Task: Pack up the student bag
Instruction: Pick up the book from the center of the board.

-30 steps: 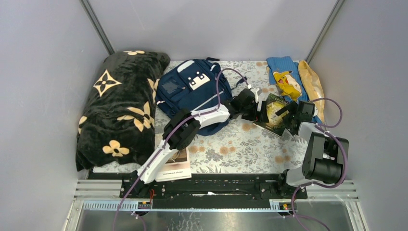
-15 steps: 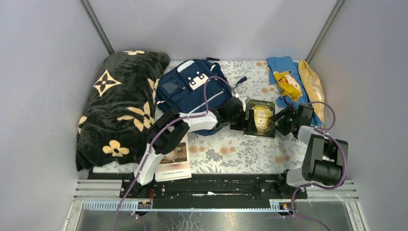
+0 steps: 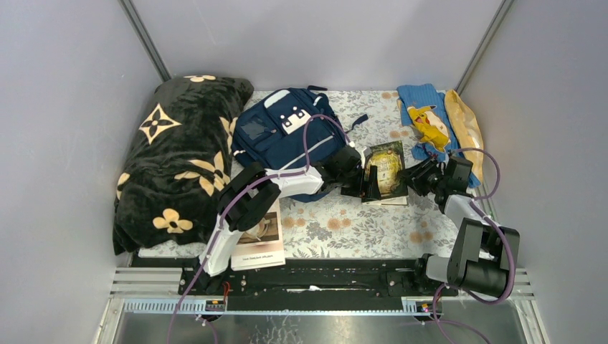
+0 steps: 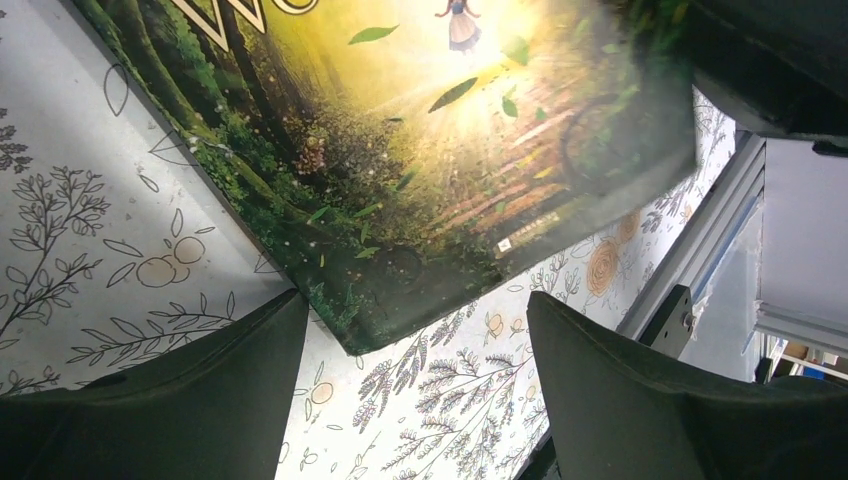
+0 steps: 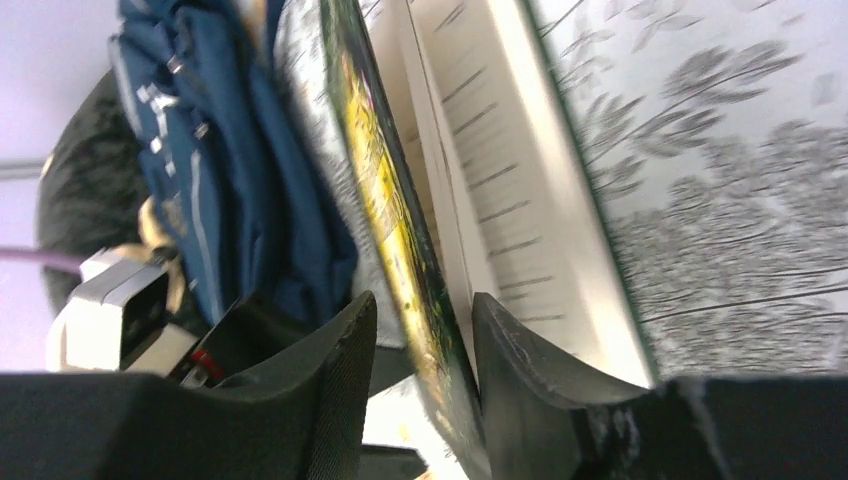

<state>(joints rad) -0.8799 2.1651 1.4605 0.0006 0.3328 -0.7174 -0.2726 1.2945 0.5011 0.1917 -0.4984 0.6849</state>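
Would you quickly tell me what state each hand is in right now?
Left hand: open, fingers spread wide, holding nothing.
Right hand: closing on the book, about to pinch its front cover.

Two books: green-covered book (image 3: 388, 167) between left pincer (image 3: 367, 185) and right pincer (image 3: 416, 176), pale book (image 3: 259, 241) under the left arm. One student bag (image 3: 281, 136), one blanket (image 3: 179, 161), one blue cloth (image 3: 421, 100).

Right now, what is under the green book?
Only floral cloth shows around the green book. Its front cover is lifted between the right hand's fingers, baring white pages beneath. What lies directly under the book is covered.
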